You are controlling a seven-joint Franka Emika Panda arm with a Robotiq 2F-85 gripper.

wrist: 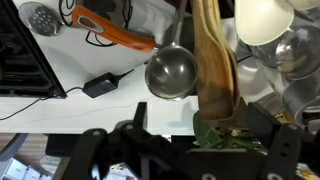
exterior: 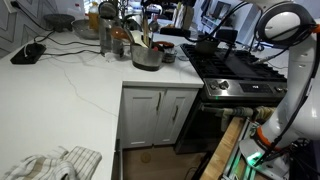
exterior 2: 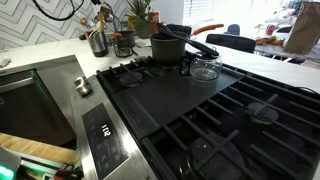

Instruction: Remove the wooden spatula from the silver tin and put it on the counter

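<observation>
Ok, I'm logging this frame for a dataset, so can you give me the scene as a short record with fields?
setting: kitchen, white counter next to a black stovetop
silver tin: on the counter near the stovetop, holding several utensils
wooden spatula: among the tin's utensils, close in the wrist view
gripper: at the utensils, jaws look apart with the spatula between them
ladle: metal, beside the spatula
cloth: crumpled, at the counter's near edge
task state: spatula not yet on the counter
</observation>
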